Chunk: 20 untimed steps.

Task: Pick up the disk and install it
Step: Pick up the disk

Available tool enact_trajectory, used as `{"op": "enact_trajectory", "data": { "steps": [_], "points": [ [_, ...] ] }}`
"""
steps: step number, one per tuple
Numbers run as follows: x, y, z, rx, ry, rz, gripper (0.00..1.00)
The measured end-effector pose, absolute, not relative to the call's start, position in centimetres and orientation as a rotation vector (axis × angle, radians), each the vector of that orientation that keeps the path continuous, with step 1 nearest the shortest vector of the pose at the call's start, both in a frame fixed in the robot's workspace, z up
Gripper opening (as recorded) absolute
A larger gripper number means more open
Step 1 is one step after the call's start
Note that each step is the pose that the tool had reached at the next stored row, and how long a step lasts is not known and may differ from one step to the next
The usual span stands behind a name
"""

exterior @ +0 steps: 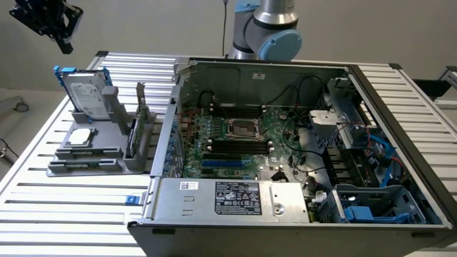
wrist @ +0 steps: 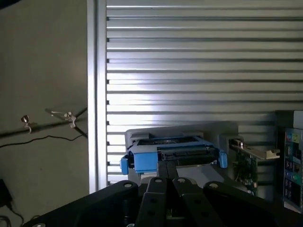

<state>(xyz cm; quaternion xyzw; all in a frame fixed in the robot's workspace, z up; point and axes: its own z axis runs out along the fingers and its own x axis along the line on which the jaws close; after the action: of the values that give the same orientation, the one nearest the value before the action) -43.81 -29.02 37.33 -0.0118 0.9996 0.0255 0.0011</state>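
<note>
The disk (exterior: 87,96) stands upright in a grey holder (exterior: 89,158) on the exterior view's left, silver-grey with a white label and a blue carrier around it. My black gripper (exterior: 66,47) hangs well above and slightly left of it, apart from it. In the wrist view the disk (wrist: 173,153) shows edge-on, its blue frame facing me past my gripper (wrist: 170,172). The fingers (wrist: 158,189) lie together with nothing between them.
An open computer case (exterior: 286,139) with its motherboard fills the middle of the slatted metal table (exterior: 64,214). A blue drive cage (exterior: 371,206) sits in its near right corner. A small square chip (exterior: 80,136) and a thin upright card (exterior: 141,115) share the holder.
</note>
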Motion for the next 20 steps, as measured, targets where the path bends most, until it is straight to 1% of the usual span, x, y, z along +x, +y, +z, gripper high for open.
{"op": "enact_trajectory", "data": {
  "steps": [20],
  "points": [
    [-43.81,-29.03,36.66,-0.605,3.089,0.080,0.11]
  ]
}}
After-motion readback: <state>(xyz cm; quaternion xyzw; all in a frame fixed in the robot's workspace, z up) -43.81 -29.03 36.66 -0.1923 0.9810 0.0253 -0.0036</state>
